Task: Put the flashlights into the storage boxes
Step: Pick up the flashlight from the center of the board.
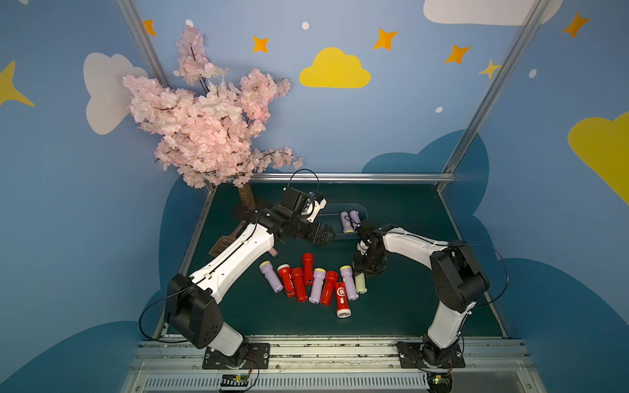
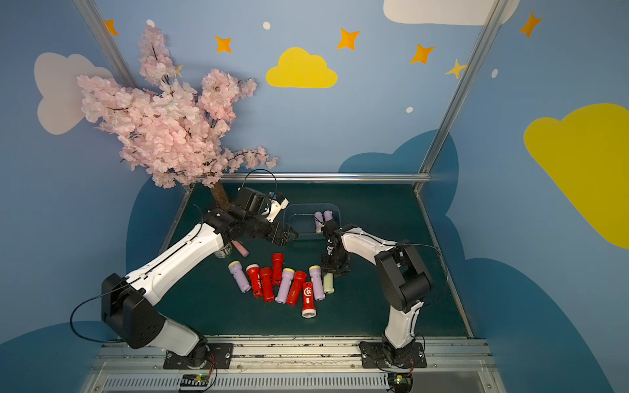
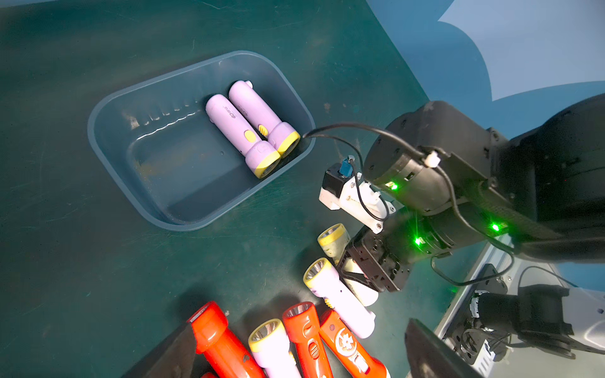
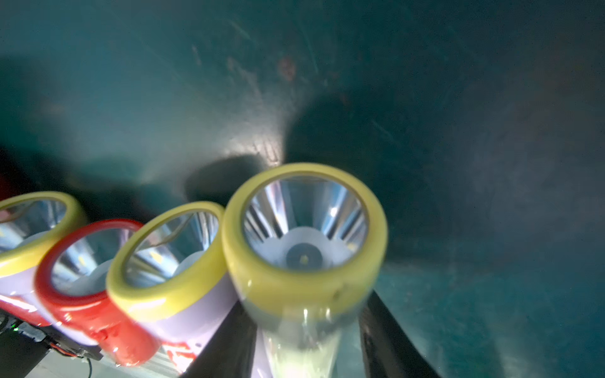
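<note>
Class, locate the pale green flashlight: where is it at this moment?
In both top views the pale green flashlight lies at the right end of the row, beside a lavender flashlight, with the right gripper gripping it.

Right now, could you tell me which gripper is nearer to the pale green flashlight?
Right. The right gripper clasps the pale green flashlight; the left gripper hangs open, well apart, near the storage box.

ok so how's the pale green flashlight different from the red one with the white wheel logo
The pale green flashlight sits between the fingers of the right gripper; the red wheel-logo flashlight lies free. Green's head points toward the storage box, red's the opposite way. Green's head rim is yellow, red's white. Both are in the same cluster.
</note>
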`<move>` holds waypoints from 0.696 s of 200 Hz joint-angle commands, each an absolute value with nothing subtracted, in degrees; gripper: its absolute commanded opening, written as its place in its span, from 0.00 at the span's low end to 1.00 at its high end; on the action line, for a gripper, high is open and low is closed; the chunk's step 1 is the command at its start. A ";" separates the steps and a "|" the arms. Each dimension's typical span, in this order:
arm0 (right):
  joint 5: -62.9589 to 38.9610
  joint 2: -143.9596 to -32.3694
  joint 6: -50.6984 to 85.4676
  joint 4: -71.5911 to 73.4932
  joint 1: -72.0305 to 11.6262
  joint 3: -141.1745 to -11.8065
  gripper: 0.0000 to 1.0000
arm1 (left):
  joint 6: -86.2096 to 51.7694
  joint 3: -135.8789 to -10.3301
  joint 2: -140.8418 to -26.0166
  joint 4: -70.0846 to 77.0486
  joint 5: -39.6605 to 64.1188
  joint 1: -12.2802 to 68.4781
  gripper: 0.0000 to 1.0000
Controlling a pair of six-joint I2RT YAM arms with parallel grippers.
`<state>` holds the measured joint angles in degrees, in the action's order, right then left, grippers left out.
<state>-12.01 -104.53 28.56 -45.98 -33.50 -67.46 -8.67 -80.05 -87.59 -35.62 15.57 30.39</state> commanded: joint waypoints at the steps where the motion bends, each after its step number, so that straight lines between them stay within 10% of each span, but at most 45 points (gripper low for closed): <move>1: -10.93 -105.93 28.49 -46.59 -33.66 -68.09 0.49 | -7.38 -81.04 -87.53 -36.65 15.13 30.41 0.99; 139: -6.35 -106.01 23.54 -58.29 -33.40 -82.69 0.38 | -6.30 -80.45 -87.63 -34.02 12.48 30.40 0.99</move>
